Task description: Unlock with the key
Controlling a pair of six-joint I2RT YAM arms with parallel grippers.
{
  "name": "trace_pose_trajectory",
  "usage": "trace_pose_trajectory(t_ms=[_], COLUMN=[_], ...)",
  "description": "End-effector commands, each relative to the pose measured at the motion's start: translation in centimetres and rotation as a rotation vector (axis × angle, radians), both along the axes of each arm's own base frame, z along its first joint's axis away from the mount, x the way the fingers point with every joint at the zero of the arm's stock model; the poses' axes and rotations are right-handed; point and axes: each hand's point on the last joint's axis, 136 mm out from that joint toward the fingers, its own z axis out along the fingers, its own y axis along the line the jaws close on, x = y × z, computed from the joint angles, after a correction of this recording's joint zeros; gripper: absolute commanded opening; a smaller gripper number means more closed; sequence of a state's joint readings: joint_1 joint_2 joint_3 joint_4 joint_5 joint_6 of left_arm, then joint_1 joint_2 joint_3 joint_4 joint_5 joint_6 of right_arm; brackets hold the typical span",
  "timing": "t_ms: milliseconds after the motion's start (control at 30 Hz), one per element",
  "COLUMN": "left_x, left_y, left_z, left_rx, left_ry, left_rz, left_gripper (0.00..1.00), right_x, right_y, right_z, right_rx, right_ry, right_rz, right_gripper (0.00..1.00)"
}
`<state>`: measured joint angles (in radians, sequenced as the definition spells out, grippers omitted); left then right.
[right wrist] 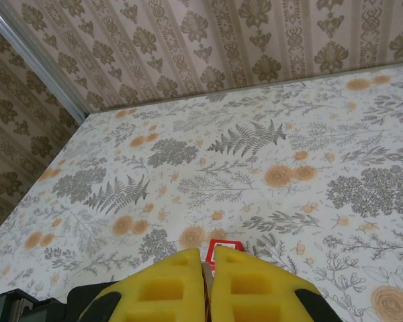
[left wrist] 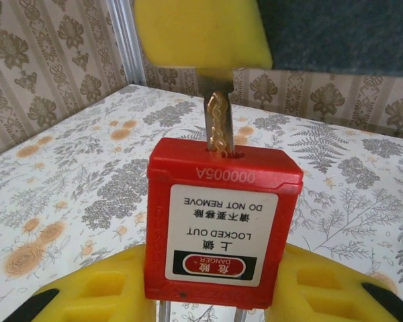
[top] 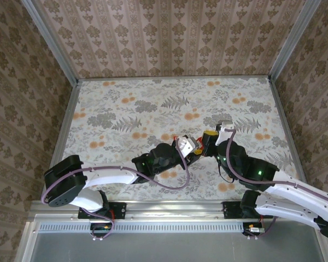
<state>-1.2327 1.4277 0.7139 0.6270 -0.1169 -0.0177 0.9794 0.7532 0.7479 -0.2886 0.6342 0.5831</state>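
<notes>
"Floral desk (top: 126, 109). Where's the red padlock (left wrist: 221, 221)?"
"Above mid-desk, clamped in the left gripper (left wrist: 215, 298)."
"And the key (left wrist: 218, 124)?"
"Pinched in the right gripper (right wrist: 207, 288), blade partly in the keyhole."

Floral tablecloth (top: 153, 98) (grey ferns, orange blooms) — walled by damask wallpaper (top: 169, 38), metal posts (top: 50, 41) at corners.

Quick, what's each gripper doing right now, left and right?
Left gripper: closed on the red padlock.
Right gripper: shut on the key, whose blade is in the padlock.
</notes>
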Motion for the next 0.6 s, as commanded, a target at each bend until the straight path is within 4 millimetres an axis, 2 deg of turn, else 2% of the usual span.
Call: trace_pose_trajectory(t_ms=[0, 100, 300, 567], left_x=[-2.1, -2.1, -2.0, -1.4], left_y=[-0.5, -0.2, 0.0, 0.2], left_z=[7.6, 8.6, 10.8, 12.7], left_rx=[-0.236, -0.267, -0.328, -0.364], left_ry=[-0.047, -0.048, -0.07, -0.138], left_rz=[-0.095, -0.096, -0.099, -0.081], left_gripper=[0.2, 0.2, 0.2, 0.2], right_x=[-0.5, -0.6, -0.8, -1.3], right_y=[-0.2, 0.0, 1.6, 3.3], right_z=[-2.6, -3.6, -6.4, -9.5], right_rx=[-0.018, 0.0, 0.068, 0.069], right_ry=[0.062, 0.091, 0.169, 0.251], right_rz=[0.024, 0.028, 0.055, 0.09], right_gripper=[0.0, 0.0, 0.0, 0.0])
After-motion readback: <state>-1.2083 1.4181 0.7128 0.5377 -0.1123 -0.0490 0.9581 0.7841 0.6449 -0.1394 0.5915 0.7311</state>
